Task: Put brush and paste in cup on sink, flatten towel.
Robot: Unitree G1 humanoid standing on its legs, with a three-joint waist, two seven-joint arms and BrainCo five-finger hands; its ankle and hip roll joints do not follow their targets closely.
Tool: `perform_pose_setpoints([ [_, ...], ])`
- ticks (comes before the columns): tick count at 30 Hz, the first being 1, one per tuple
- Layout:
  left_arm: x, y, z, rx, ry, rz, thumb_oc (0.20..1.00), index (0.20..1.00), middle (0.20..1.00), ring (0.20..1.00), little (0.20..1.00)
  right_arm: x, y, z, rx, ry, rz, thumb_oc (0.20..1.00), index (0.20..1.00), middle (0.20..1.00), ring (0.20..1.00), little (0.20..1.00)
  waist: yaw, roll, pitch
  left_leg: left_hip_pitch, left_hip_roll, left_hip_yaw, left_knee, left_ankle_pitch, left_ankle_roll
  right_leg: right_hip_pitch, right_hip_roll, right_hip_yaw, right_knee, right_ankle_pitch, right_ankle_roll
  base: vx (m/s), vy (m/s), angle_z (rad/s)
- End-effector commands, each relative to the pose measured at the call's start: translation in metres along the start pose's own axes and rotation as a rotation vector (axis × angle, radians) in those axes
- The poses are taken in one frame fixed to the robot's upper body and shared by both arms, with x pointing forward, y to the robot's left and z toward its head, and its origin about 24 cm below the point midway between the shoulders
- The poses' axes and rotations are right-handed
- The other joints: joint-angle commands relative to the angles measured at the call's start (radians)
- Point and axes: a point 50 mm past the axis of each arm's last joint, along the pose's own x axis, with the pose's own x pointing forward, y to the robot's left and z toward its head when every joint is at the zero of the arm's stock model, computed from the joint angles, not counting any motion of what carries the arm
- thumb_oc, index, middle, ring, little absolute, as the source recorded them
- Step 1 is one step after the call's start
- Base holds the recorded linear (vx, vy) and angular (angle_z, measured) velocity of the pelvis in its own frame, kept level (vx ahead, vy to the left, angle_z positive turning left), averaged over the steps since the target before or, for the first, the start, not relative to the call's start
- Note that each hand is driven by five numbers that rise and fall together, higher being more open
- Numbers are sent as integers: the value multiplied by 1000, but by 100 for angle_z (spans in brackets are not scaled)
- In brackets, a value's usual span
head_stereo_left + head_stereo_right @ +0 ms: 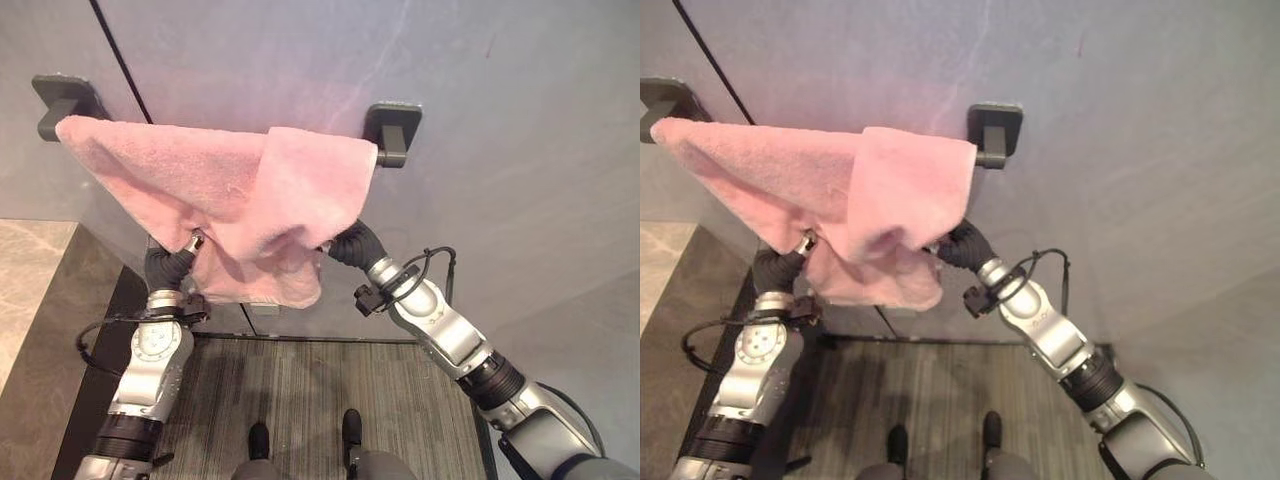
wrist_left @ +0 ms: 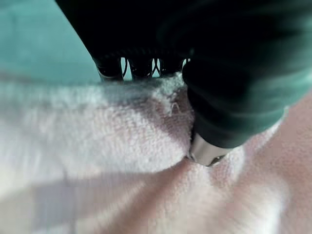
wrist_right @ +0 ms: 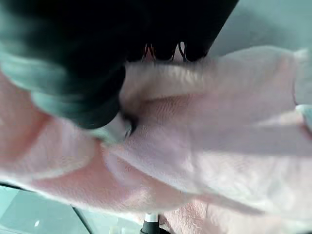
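Both hands, our left hand [image 2: 229,97] and right hand [image 3: 78,83], pinched the bunched pink towel [image 1: 230,190] on its wall rail [image 1: 395,135]; uneven pulling, we judged, risked dragging it off.

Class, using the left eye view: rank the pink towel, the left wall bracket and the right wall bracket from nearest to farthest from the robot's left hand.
1. Pink towel: touching the left hand.
2. Left wall bracket: above, at the towel's left end.
3. Right wall bracket: across, upper right.

Both head eyes look down, slightly offset, sharing the crumpled pink terry towel [image 1: 230,200]; each wrist camera seemingly nearly touches it.
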Motion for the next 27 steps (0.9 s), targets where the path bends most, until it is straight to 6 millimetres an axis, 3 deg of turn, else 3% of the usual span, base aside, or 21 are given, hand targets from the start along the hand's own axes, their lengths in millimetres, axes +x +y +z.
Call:
perform_pose_setpoints([
  [1, 10, 13, 21, 63, -91, -14, 200, 200, 200, 200, 200, 9, -4, 23, -18, -128, -26, 1000, 1000, 1000, 1000, 1000, 11, -14, -49, -9, 2, 44, 3, -3, -7, 63, -93, -6, -1, -29, 94, 22, -7, -6],
  [5, 4, 21, 7, 110, -22, -2, 200, 200, 200, 200, 200, 4, -5, 4, -1, -45, -54, 1000, 1000, 1000, 1000, 1000, 12, -7, -55, 2, 2, 46, 3, -7, -5, 73, -93, -6, -1, -36, 93, 0, 0, 0],
  [6, 0, 25, -3, 134, 26, 3, 357, 357, 357, 357, 357, 2, -6, -4, -7, -11, -62, 1000, 1000, 1000, 1000, 1000, 14, -4, -59, 8, 2, 47, 3, -10, -3, 78, -92, -4, -1, -38, 93, 0, 0, 0],
  [7, -2, 30, -9, 161, 56, 22, 395, 395, 395, 395, 395, 0, -8, -9, -25, 17, -76, 1000, 1000, 1000, 1000, 1000, 15, -2, -64, 14, 2, 48, 3, -12, -1, 83, -92, -4, -1, -41, 92, 0, 0, 0],
  [10, -5, 36, -13, 176, 78, 40, 351, 351, 351, 351, 351, -2, -10, -10, -24, 17, -91, 1000, 1000, 1000, 1000, 1000, 14, 1, -67, 22, 1, 50, 3, -15, 0, 87, -92, -1, -1, -44, 91, 0, 0, 0],
  [13, -9, 42, -21, 186, 119, 67, 413, 413, 413, 413, 413, -4, -12, -10, -15, 16, -103, 1000, 1000, 1000, 1000, 1000, 14, 3, -74, 31, 0, 52, 3, -20, 4, 93, -92, 1, -1, -48, 91, 0, 0, 0],
  [15, -12, 44, -25, 192, 136, 71, 542, 542, 542, 542, 542, -4, -12, -11, -12, 15, -103, 1000, 1000, 1000, 1000, 1000, 15, 5, -76, 38, 0, 53, 3, -22, 5, 97, -91, 4, -1, -50, 91, 0, 0, 0],
  [16, -12, 45, -25, 197, 139, 70, 777, 777, 777, 777, 777, -4, -12, -11, -10, 15, -102, 1000, 1000, 1000, 1000, 1000, 16, 5, -78, 41, 1, 53, 3, -24, 5, 100, -91, 5, -1, -52, 91, 0, 0, 0],
  [17, -13, 45, -26, 198, 145, 71, 922, 922, 922, 922, 922, -4, -12, -11, -9, 14, -101, 1000, 1000, 1000, 1000, 1000, 16, 6, -80, 44, 1, 54, 3, -24, 5, 103, -90, 6, -1, -53, 91, 0, 0, 0],
  [18, -14, 46, -27, 198, 150, 71, 1000, 1000, 1000, 1000, 1000, -3, -11, -10, -7, 10, -97, 1000, 1000, 1000, 1000, 1000, 17, 6, -81, 48, 2, 56, 3, -25, 6, 106, -90, 7, -1, -54, 90, 0, 0, 0],
  [27, -8, 48, -17, 216, 111, 60, 1000, 1000, 1000, 1000, 1000, 7, -22, 5, -27, -45, -130, 1000, 1000, 1000, 1000, 1000, 24, 9, -86, 49, 3, 60, 3, -27, 6, 102, -90, 8, -1, -54, 92, 3, 0, -1],
])
